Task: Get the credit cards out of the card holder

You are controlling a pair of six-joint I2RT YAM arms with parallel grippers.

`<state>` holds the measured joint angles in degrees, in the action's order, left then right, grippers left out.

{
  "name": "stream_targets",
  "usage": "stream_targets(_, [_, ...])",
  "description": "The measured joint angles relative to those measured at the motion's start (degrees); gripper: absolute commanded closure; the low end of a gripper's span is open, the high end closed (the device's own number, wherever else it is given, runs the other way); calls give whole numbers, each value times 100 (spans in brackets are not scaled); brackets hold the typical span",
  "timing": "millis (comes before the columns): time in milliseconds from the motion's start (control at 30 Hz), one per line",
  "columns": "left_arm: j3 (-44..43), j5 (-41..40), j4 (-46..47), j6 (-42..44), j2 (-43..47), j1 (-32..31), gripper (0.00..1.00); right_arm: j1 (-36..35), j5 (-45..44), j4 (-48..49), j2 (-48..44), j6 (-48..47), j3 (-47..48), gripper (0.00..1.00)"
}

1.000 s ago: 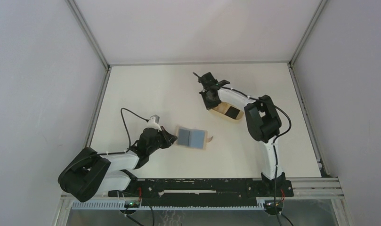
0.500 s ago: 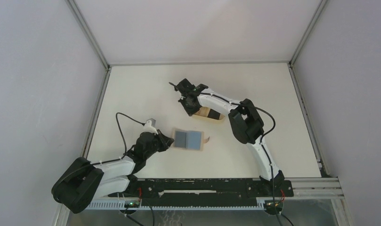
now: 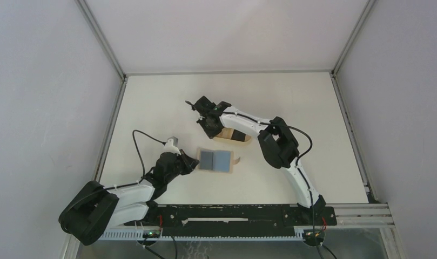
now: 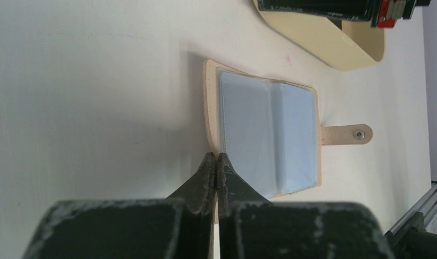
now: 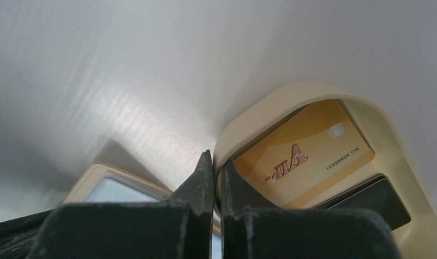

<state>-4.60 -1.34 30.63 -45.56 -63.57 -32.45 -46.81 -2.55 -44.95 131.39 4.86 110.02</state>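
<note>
The card holder (image 3: 219, 161) lies open on the table, tan with light blue sleeves (image 4: 267, 137) and a snap tab (image 4: 348, 134). My left gripper (image 4: 216, 158) is shut on its tan left edge, seen also from above (image 3: 194, 162). I cannot tell whether a card sits in the sleeves. A gold credit card (image 5: 308, 156) and a black one (image 5: 367, 202) lie in the tan oval tray (image 5: 270, 108). My right gripper (image 5: 215, 162) is shut on that tray's rim at its left end (image 3: 209, 125).
The tray (image 3: 227, 133) sits just beyond the card holder, with a narrow gap between them. From the left wrist, the tray's wall (image 4: 324, 46) shows at the top. Metal rails border the white table, and grey walls stand on both sides.
My right arm has dragged the tray leftward and nearer to the card holder. The left gripper and the card holder have shifted slightly left, grip unchanged.
</note>
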Motion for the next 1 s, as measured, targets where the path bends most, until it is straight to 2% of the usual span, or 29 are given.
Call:
stream_targets(67, [0,0,4,-2,0,0,100,-87,11,0,0,17,0,97])
stream_targets(133, [0,0,7,-2,0,0,100,-168,28,-2,0,35,0,85])
stream_targets(433, [0,-4,9,-9,-7,0,100,-247,140,-74,0,109,0,50])
stream_targets(767, [0,-20,118,-11,-216,2,100,-116,166,-339,-205,85,186,41])
stream_targets(1000, [-96,28,306,-42,-514,2,100,232,251,-356,-1137,85,223,34])
